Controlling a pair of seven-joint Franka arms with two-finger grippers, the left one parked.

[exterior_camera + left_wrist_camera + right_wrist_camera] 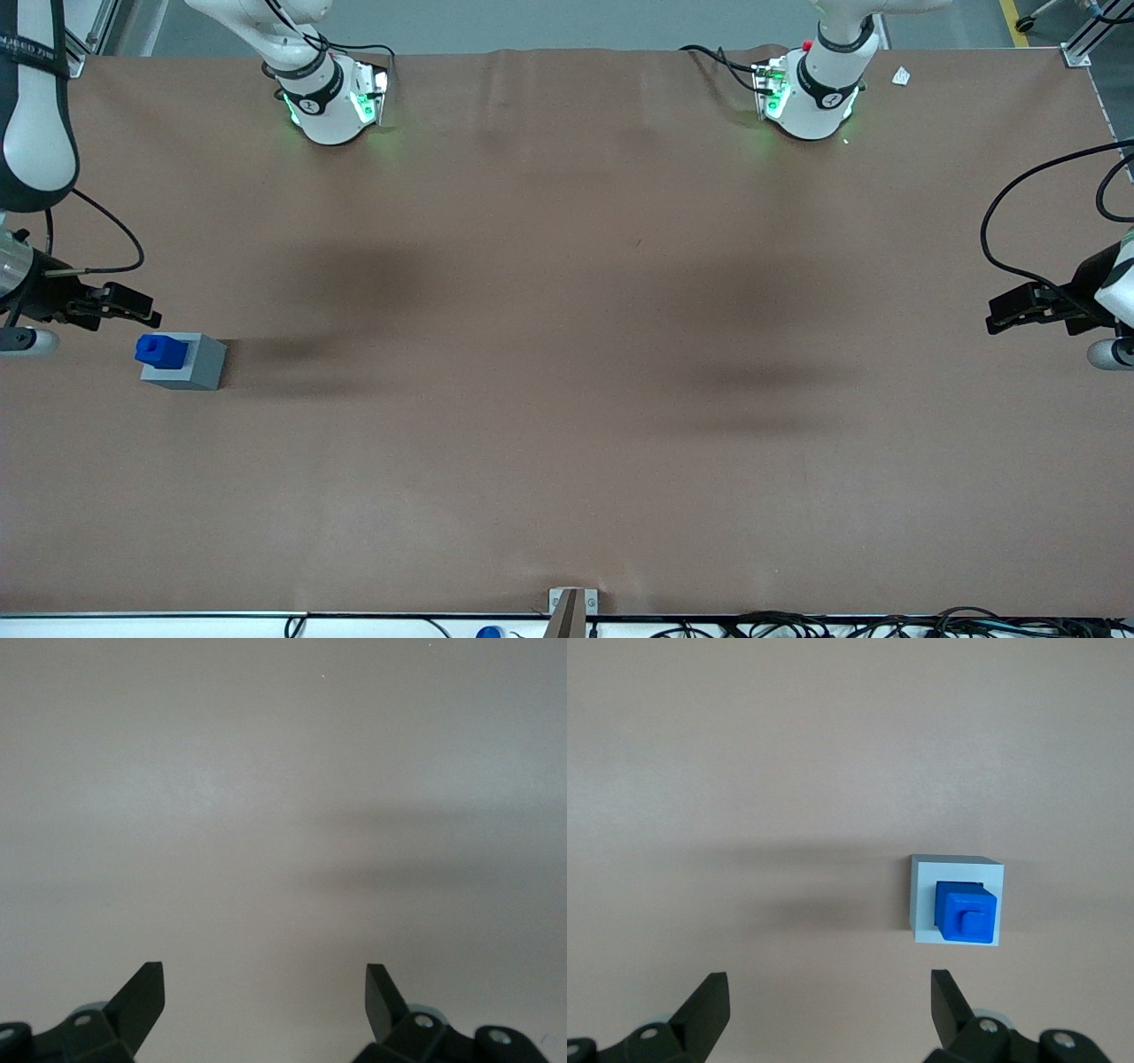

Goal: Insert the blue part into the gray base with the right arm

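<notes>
The blue part (161, 351) stands upright in the recess of the gray base (197, 368), its notched top sticking out above the base. Both sit on the brown table toward the working arm's end. In the right wrist view the blue part (966, 912) fills the middle of the gray base (923, 904). The right arm's gripper (142, 312) hangs above the table beside the base, a little farther from the front camera, apart from it. It is open, with only bare table between its fingers (709, 1005).
The two arm pedestals (330, 97) stand at the table's edge farthest from the front camera. A black cable (115, 230) loops from the working arm's wrist. A small bracket (571, 607) sits at the table's near edge.
</notes>
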